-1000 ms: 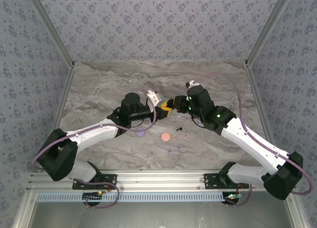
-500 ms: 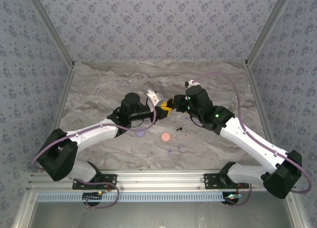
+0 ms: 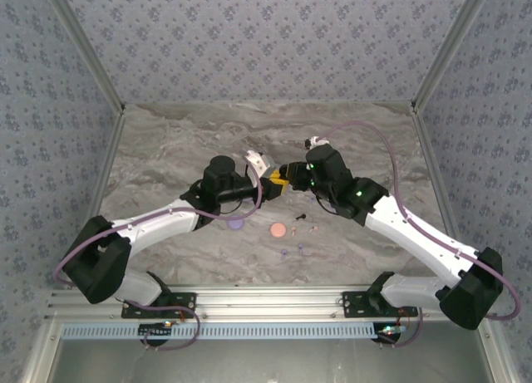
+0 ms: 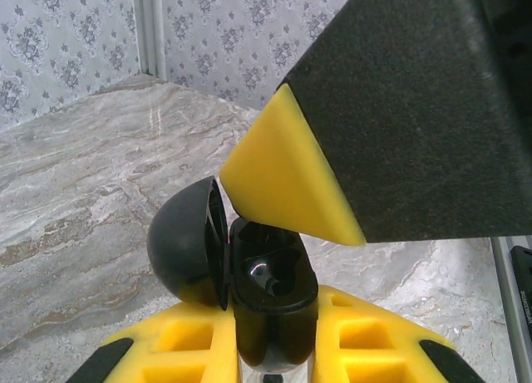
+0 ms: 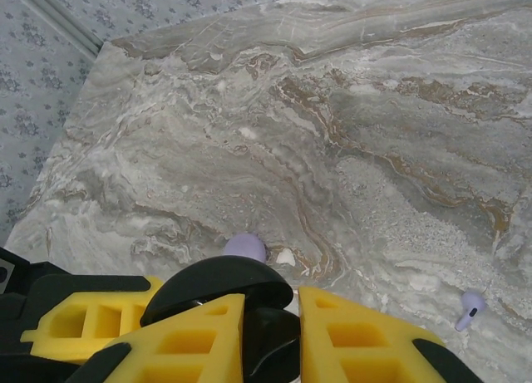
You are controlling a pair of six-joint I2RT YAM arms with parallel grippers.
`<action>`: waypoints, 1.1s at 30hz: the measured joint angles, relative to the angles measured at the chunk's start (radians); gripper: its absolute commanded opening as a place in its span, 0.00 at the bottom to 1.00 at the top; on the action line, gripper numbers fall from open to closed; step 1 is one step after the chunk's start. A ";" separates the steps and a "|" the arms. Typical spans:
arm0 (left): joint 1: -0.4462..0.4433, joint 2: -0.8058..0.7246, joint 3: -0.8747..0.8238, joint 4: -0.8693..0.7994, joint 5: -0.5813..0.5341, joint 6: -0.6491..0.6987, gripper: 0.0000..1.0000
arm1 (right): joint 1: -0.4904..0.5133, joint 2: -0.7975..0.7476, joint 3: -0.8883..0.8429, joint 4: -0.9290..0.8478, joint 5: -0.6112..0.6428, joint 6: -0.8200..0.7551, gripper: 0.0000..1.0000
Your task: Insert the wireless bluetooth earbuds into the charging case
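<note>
The left tool (image 4: 274, 354) is clamped on the charging case (image 4: 270, 292), lid open, presenting its cavity to the right tool (image 5: 271, 329) just beside the case, whose state cannot be told.

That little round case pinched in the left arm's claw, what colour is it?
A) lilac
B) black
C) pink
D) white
B: the case gripped between the yellow fingers of the left claw is glossy black with its lid open, while a pink case and a lilac case lie on the table.
</note>
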 measured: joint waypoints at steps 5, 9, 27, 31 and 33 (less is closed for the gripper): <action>-0.005 0.000 0.000 0.000 -0.004 0.008 0.00 | 0.000 -0.001 0.001 -0.005 0.001 -0.002 0.23; -0.011 0.000 0.000 0.002 -0.005 0.024 0.00 | 0.000 -0.003 0.018 -0.036 0.000 -0.013 0.23; -0.018 0.000 0.002 0.002 -0.013 0.039 0.00 | -0.025 0.014 0.077 -0.099 -0.082 -0.035 0.52; -0.018 0.000 0.002 0.005 -0.027 0.045 0.00 | -0.073 -0.036 0.080 -0.123 -0.106 -0.042 0.55; -0.018 0.000 0.002 0.007 -0.040 0.046 0.00 | -0.101 -0.072 0.080 -0.137 -0.117 -0.046 0.55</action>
